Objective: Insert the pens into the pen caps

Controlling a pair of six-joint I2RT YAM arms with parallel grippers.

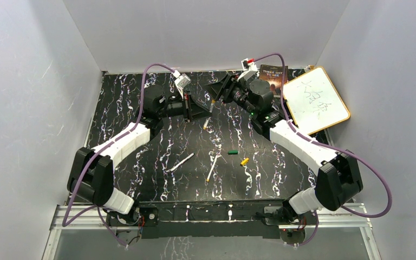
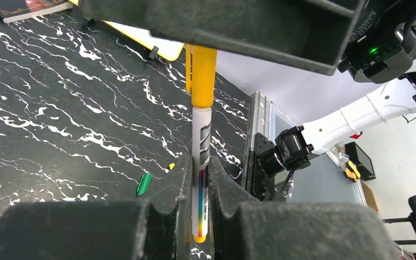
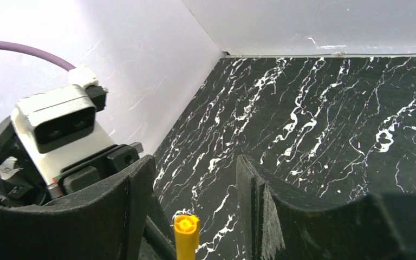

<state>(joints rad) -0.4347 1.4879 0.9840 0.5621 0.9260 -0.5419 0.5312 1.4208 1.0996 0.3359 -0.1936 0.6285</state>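
Pen point(image 2: 201, 157) clamped in left gripper point(image 2: 199, 174), yellow cap point(image 2: 203, 76) on tip clearest wrist-side, right gripper point(image 3: 192, 189) spread.

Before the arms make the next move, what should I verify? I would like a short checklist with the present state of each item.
1. Left end effector grips the pen: ok, shut on its barrel.
2. Yellow cap sits on the pen's tip: ok. Fully seated: cannot tell.
3. Right end effector is clear of that cap: ok, jaws apart with a gap on both sides.
4. Green cap and loose yellow cap lie free on the table: ok.
5. First loose pen and second loose pen lie apart, nothing on them: ok.
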